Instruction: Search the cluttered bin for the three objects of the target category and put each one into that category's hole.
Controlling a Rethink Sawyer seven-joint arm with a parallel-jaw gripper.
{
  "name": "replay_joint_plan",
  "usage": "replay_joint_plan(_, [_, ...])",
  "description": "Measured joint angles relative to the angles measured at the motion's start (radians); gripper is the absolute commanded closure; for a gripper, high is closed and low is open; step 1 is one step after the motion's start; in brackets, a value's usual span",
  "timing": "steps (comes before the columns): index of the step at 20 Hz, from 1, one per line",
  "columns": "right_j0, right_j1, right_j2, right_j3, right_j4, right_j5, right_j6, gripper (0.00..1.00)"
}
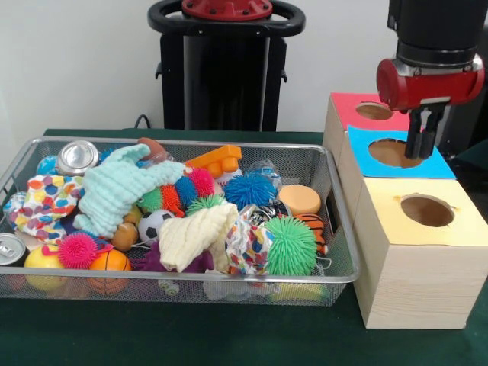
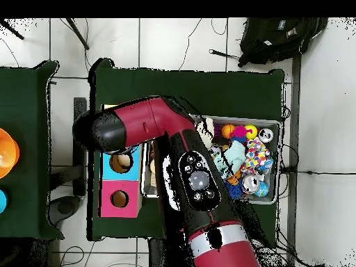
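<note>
Wire bin: full of clutter, namely spiky balls, cloths, cans; target category unclear, so remaining targets presumably in there. Wooden box: pink, blue, yellow holes. My gripper: over blue hole, fingers near together, seemingly empty.

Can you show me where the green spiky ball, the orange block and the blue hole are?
green spiky ball (image 1: pixel 290 245), front view, middle of its spikes.
orange block (image 1: pixel 216 161), front view, its top face.
blue hole (image 1: pixel 390 152), front view, inside the opening.

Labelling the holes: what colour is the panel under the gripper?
Blue; the panel under the gripper shows best in the front view.
</note>
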Motion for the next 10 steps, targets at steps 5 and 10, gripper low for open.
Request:
replay_joint_plan(5, [0.0, -0.01, 0.008, 0.0, 0.0, 0.0, 0.0, 0.0])
replay_joint_plan(10, [-0.007, -0.011, 0.019, 0.0, 0.007, 0.001, 0.0, 0.0])
